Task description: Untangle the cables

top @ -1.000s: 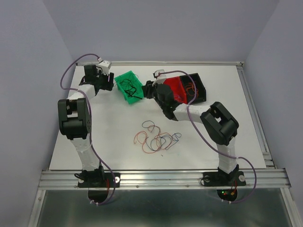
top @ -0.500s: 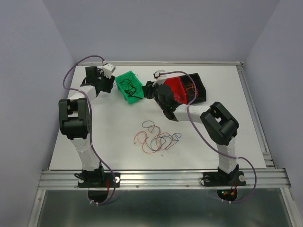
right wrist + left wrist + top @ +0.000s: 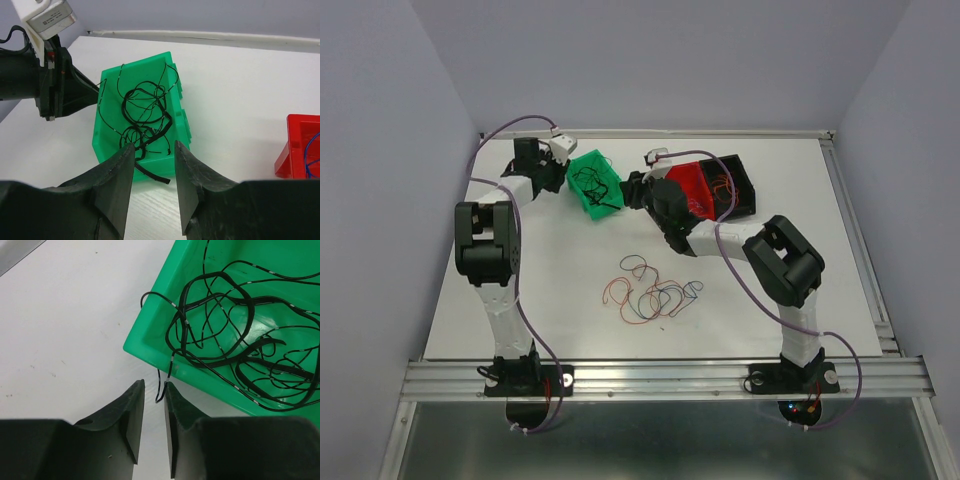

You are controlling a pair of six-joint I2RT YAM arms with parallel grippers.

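Observation:
A loose tangle of red, orange, black and blue cables point(image 3: 655, 295) lies mid-table. More black cables point(image 3: 225, 340) point(image 3: 145, 110) fill the green bin point(image 3: 592, 180) point(image 3: 150, 347) point(image 3: 181, 97). One thin black loop point(image 3: 161, 390) hangs over the bin's corner, right at the tips of my left gripper point(image 3: 154, 385) point(image 3: 561, 172) point(image 3: 92, 92). Its jaws stand narrowly apart, just left of the bin. My right gripper point(image 3: 155, 147) point(image 3: 628, 190) is open on the bin's other side with nothing between its fingers. A thicker black strand point(image 3: 155, 175) droops over that end.
A red bin point(image 3: 692, 185) point(image 3: 302, 150) holding thin wires and a black bin point(image 3: 738, 180) stand together at the back right, behind my right arm. The table's raised back edge runs just behind the bins.
My left gripper has swung right, up to the green bin's corner, and its jaws have narrowed. The right arm and the tangle on the table have not moved.

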